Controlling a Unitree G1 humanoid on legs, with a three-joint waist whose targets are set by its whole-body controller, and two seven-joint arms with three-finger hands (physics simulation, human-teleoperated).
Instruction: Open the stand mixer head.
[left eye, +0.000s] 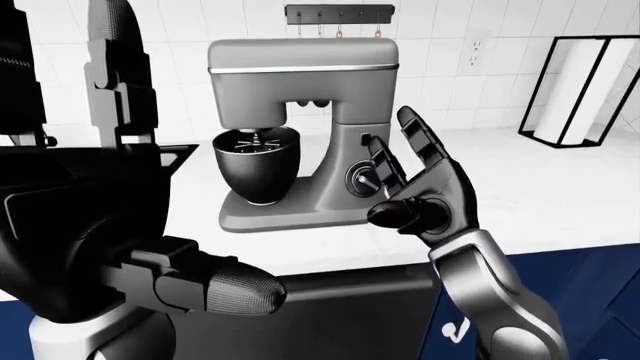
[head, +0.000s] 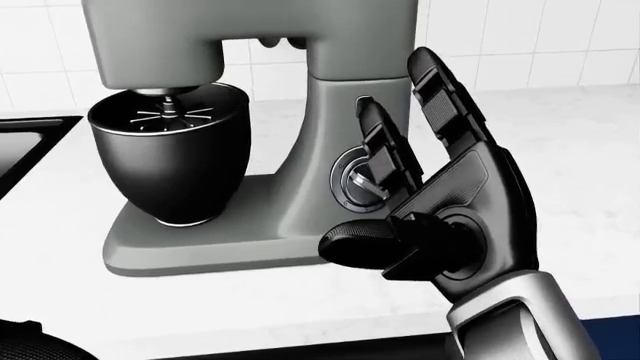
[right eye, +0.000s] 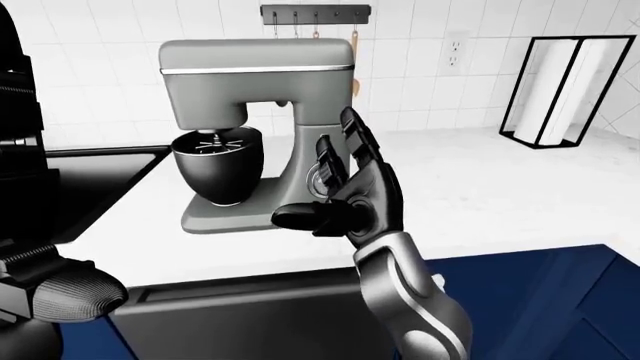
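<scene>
Left hand (left eye: 215, 289) low at left-eye view's left, whether spread or clenched unclear, mixer (left eye: 300, 131) on white counter (left eye: 560, 195) at centre, head down over black bowl (left eye: 257, 161), right hand (head: 430, 202) spread, fingers (head: 385, 146) raised just beside side dial (head: 352, 180), grasping nothing

The stand mixer (left eye: 300, 135) stands on the counter (left eye: 560, 195) at the left-eye view's centre, its bowl (left eye: 256, 165) under the head, left. Paper towel holder (left eye: 580, 90) upper right; right hand (left eye: 420, 187) just right of the mixer.
</scene>
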